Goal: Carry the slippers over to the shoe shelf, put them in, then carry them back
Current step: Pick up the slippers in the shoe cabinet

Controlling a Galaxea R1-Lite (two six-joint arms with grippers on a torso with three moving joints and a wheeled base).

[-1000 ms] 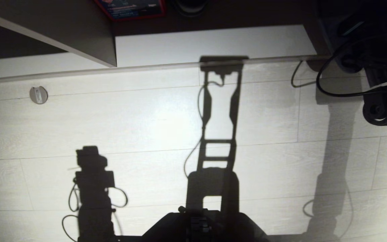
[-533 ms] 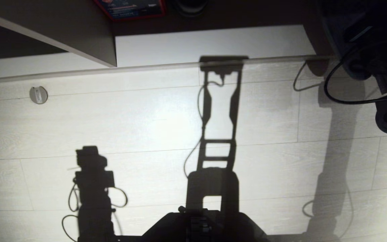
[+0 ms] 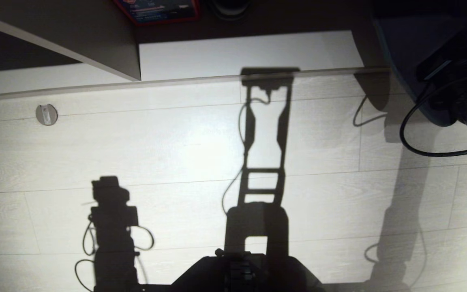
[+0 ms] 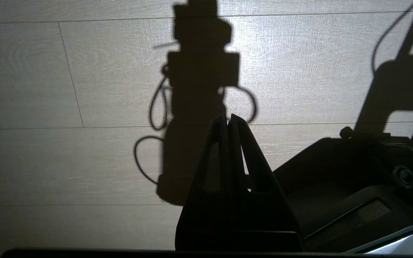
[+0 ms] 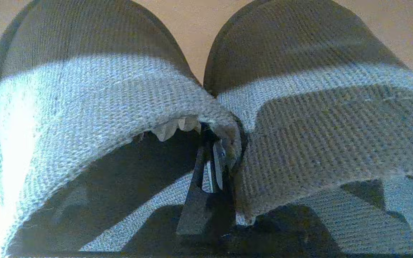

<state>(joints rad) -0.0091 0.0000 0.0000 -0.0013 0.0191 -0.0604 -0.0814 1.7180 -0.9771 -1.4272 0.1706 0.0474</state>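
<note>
In your head view the pale plank floor [image 3: 176, 154] fills most of the picture, crossed by the robot's own shadows, with the shoe shelf [image 3: 249, 52] along the top edge: its pale base board is lit, an upright divider [image 3: 95, 44] stands at the left, and a red-edged box [image 3: 156, 10] sits further back. Compared with a second ago, the right arm [image 3: 460, 81] at the right edge has drawn back and to the right, and a dark grey-blue rounded shape, the slippers [image 3: 403, 48], now shows beyond it at the right end of the base board; whether they touch the board you cannot tell. In your left wrist view the left gripper [image 4: 228, 122] hangs over bare floor beside the robot's dark base [image 4: 335, 179], fingers pressed together on nothing. In your right wrist view the right gripper [image 5: 212, 157] is clamped on the inner rims of both slippers, which lie side by side and touching, toes pointing away over a tan surface [image 5: 199, 21].
</note>
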